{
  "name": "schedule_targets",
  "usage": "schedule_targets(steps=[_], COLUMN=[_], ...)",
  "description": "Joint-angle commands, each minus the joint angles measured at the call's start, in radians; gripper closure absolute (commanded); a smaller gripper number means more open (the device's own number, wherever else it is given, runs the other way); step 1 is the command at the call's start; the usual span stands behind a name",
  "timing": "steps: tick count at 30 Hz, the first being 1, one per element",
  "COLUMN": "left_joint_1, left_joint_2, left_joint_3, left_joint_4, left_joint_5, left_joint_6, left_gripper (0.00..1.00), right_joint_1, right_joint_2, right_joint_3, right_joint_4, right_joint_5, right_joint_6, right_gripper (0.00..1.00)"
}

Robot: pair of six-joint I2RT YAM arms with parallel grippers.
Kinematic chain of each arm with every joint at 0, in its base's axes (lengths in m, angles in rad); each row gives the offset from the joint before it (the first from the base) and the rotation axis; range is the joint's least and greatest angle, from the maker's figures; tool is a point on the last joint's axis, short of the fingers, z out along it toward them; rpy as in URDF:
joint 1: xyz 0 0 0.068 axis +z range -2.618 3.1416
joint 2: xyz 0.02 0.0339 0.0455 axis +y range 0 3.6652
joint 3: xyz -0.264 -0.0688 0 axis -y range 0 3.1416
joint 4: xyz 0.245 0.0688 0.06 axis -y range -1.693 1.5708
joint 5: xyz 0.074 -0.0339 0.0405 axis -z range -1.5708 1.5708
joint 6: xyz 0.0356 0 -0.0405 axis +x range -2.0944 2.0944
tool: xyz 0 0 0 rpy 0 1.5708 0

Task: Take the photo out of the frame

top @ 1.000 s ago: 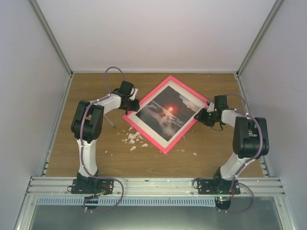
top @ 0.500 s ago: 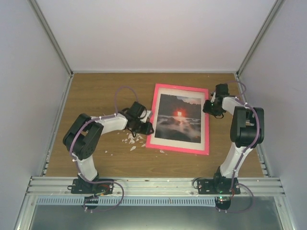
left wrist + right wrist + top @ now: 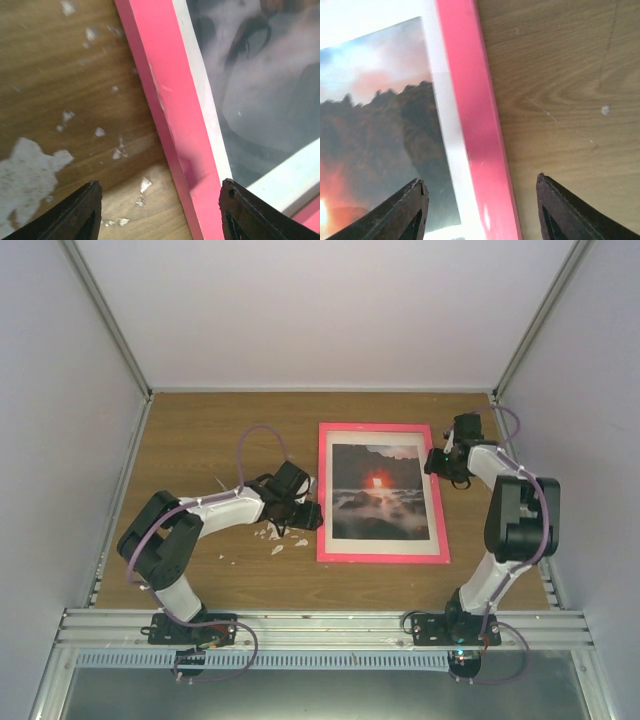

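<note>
Left gripper (image 3: 159,200): jaws apart, straddling one long pink rail of the frame (image 3: 322,495), not clamped. Right gripper (image 3: 480,195): jaws apart over the opposite rail. The photo (image 3: 381,495) lies inside the frame, flat on the table (image 3: 200,440).

The pink-red frame (image 3: 323,480) lies flat on the wood-grain surface (image 3: 200,440), right of centre; white flakes (image 3: 272,532) lie scattered just beside its left edge.

Both wrist views crop the frame (image 3: 177,125); the photo (image 3: 270,90) there seems blurred.
</note>
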Motion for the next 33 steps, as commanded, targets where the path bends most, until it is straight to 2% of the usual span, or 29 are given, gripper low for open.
schedule_targets(steps=[1,9,17,23,33], left_joint_1=[0.001,-0.053,-0.078,-0.097,-0.104], left_joint_2=[-0.031,0.075,0.18,0.219,0.228], left_joint_3=[0.045,0.176,0.256,0.292,0.306], left_joint_4=[0.002,-0.054,-0.074,-0.085,-0.095], left_joint_5=[-0.14,-0.244,-0.3,-0.297,-0.311], left_joint_6=[-0.012,0.021,0.041,0.045,0.041], left_gripper=[0.35,0.31,0.33,0.41,0.66], right_joint_1=[0.009,0.012,0.012,0.011,0.012], right_joint_2=[-0.143,-0.196,-0.158,-0.142,-0.169], right_joint_3=[-0.074,-0.19,-0.262,-0.26,-0.258], right_joint_4=[0.03,0.031,0.063,0.068,0.064], right_joint_5=[0.007,0.013,0.052,0.073,0.076], right_joint_6=[0.019,0.023,0.021,0.017,0.01], right_gripper=[0.37,0.35,0.44,0.55,0.75])
